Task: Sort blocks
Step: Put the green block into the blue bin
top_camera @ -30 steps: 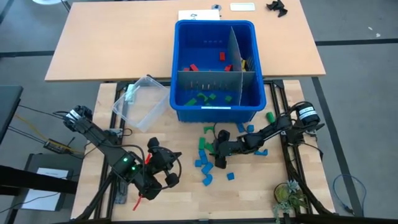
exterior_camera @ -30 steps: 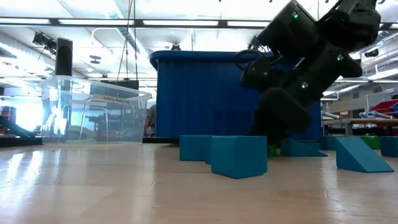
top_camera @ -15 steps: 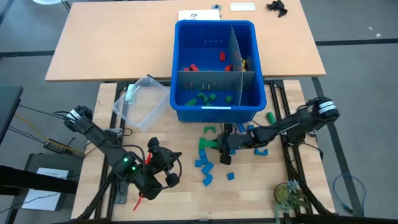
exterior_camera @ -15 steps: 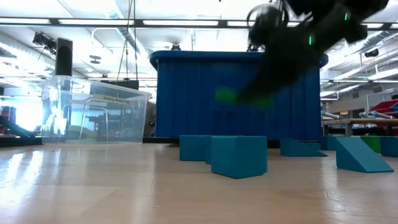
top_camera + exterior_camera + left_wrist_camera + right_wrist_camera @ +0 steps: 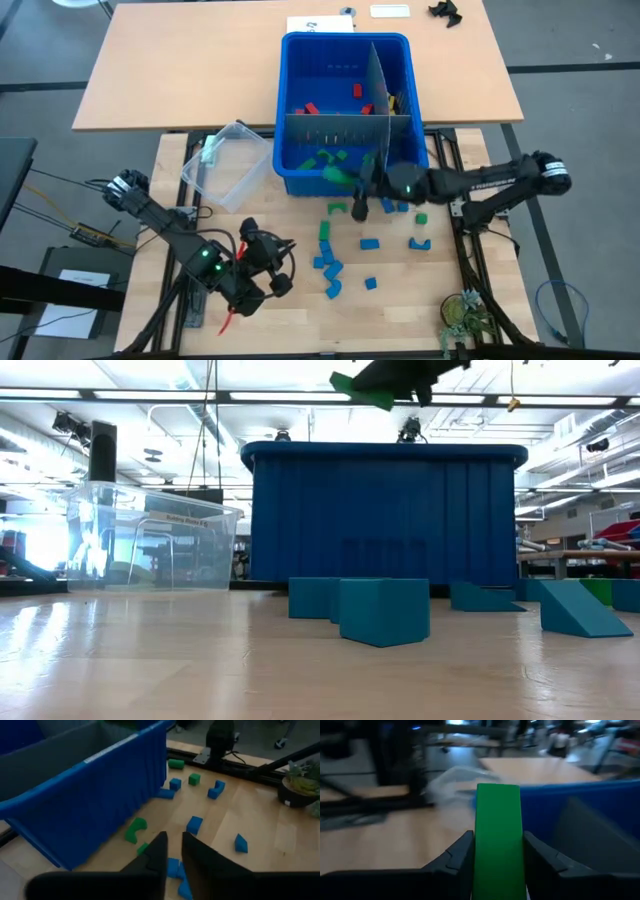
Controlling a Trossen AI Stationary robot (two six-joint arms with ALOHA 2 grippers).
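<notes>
Right end effector (image 5: 498,851) clamped on a green block (image 5: 498,827), raised at the near wall of the blue bin (image 5: 345,183). Below it, blue and green blocks (image 5: 327,262) scattered on the pale wooden surface (image 5: 400,300). Left end effector (image 5: 172,851) high over the near-left surface, fingers slightly apart, holding nothing. Clear tub (image 5: 225,165) beside bin; bright ceiling strip lights behind.

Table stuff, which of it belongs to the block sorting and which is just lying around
Part of the job:
green block in the right gripper
loose blue blocks and green blocks on the table
blue bin with sorted blocks

Lying about:
clear tub
potted plant
papers on the far table
</notes>
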